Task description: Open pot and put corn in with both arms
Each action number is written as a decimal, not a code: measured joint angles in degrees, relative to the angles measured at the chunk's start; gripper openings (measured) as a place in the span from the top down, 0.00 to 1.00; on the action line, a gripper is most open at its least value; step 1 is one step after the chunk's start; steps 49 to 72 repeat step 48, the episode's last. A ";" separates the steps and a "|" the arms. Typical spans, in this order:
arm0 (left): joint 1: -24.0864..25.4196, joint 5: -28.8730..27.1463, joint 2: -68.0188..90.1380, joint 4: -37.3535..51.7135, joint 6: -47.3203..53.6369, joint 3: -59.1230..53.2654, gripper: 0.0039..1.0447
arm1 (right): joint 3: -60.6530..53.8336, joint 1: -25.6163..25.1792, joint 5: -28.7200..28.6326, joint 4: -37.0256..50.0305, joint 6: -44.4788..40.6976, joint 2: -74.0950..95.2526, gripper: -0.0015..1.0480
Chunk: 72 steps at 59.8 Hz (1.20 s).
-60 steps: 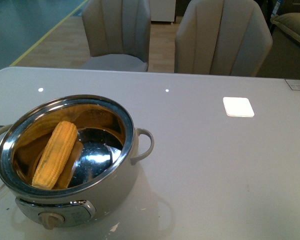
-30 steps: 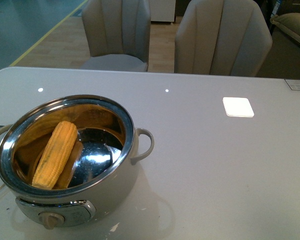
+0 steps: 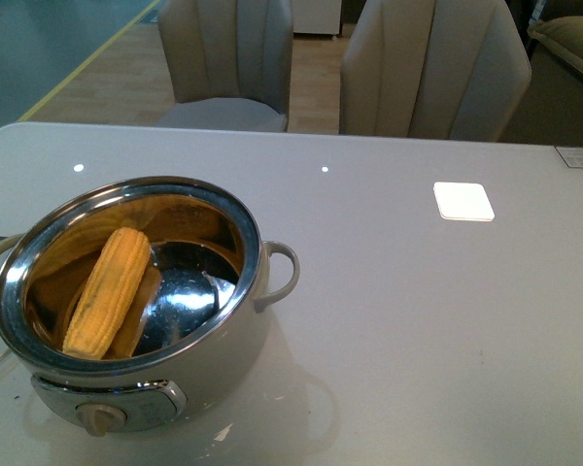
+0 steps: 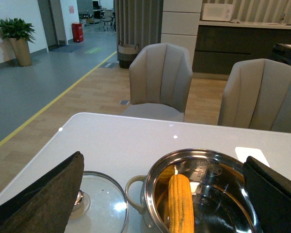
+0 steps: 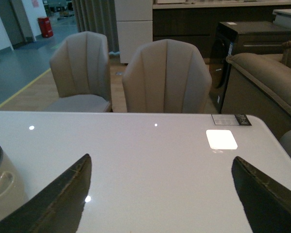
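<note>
Nothing on the desk (image 3: 418, 320) is shifting since a second ago; my right claw has opened, and my front view is tipping slightly. Corn (image 3: 108, 291) is lying inside the open pot (image 3: 228, 340) near the desk's front-left corner, lid (image 4: 99, 191) beside it. I am holding my left claw (image 4: 160, 194) and right claw (image 5: 160, 194) released, empty. Filling looks finished; next I am just retreating.

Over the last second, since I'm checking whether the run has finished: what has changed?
My right claw opened, and the front view shifted a little: the table edge, chairs and pot sit slightly differently in frame. The corn lies in the pot as before, leaning against its wall. Nothing was grasped or released.
</note>
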 joint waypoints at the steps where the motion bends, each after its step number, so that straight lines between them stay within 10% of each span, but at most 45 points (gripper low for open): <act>1: 0.00 0.00 0.00 0.00 0.00 0.00 0.06 | 0.00 0.00 0.00 0.00 0.00 0.00 0.13; 72: 0.00 0.00 0.00 0.00 0.00 0.00 0.06 | 0.00 0.00 0.00 0.02 0.00 0.00 0.08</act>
